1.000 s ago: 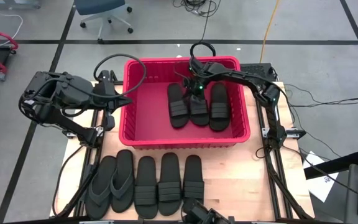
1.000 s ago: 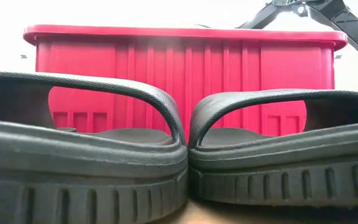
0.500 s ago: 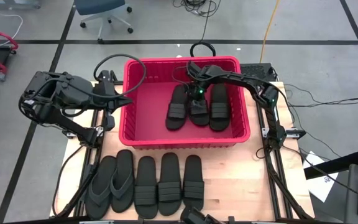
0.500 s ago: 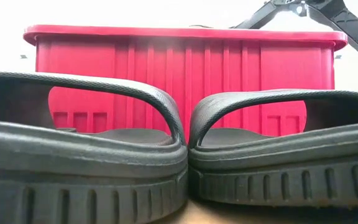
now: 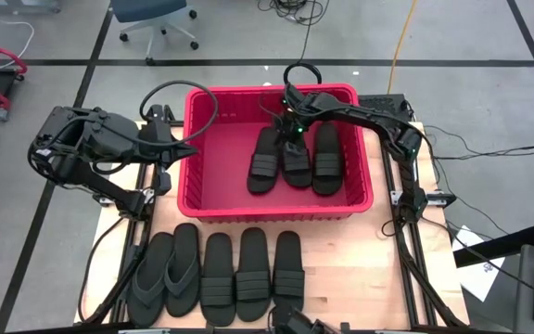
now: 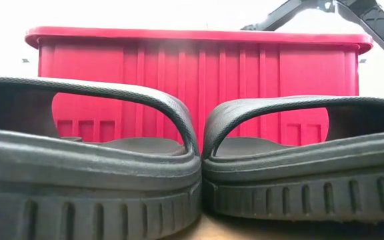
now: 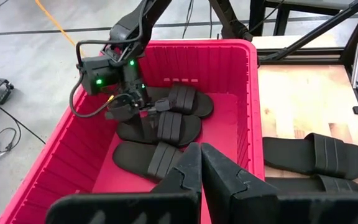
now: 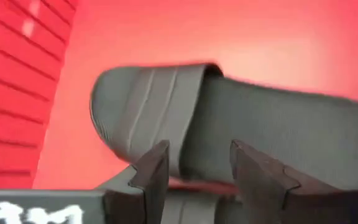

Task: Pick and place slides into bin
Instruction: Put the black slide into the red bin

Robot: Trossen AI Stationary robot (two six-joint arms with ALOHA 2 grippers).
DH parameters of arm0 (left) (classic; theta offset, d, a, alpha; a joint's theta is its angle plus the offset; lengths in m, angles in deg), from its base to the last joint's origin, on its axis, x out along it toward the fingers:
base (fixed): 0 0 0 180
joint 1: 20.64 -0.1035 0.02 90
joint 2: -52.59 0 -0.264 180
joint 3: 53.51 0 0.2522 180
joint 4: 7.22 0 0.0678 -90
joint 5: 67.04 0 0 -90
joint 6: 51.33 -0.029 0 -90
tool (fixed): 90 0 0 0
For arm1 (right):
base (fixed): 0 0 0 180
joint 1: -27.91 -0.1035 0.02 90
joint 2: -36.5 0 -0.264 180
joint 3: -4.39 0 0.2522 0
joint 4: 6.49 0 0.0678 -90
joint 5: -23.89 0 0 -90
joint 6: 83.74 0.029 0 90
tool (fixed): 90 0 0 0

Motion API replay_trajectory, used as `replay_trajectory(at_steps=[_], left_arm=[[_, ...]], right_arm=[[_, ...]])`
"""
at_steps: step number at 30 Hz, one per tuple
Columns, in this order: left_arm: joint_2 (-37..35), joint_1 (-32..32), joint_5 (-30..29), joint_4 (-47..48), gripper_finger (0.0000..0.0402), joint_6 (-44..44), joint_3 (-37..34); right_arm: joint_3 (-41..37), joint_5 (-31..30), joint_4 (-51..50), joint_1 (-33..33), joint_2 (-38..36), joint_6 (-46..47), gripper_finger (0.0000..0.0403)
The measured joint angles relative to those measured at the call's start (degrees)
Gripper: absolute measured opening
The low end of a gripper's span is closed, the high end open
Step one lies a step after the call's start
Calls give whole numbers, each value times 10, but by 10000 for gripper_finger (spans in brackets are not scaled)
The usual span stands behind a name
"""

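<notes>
Black rubber slides are found in two groups — three (image 5: 295, 158) lying side by side on the floor of the red bin (image 5: 213, 199), five (image 5: 219, 275) lined up on the wooden counter (image 5: 360, 269) in front of it. The right tool (image 5: 290, 130) is held just above the middle slide in the bin, its fingers (image 8: 153, 171) spread and empty. The left tool (image 5: 191, 147) is parked at the bin's left wall — fingers pressed together.
</notes>
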Motion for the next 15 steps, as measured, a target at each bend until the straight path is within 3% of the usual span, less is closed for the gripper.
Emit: replay_trajectory(at_steps=[7, 15], left_arm=[[0, 0, 4, 0, 8, -5, 0], [0, 0, 6, -1, 7, -15, 0]], right_arm=[[0, 8, 54, -35, -13, 49, 126], [1, -21, 159, -99, -9, 134, 9]])
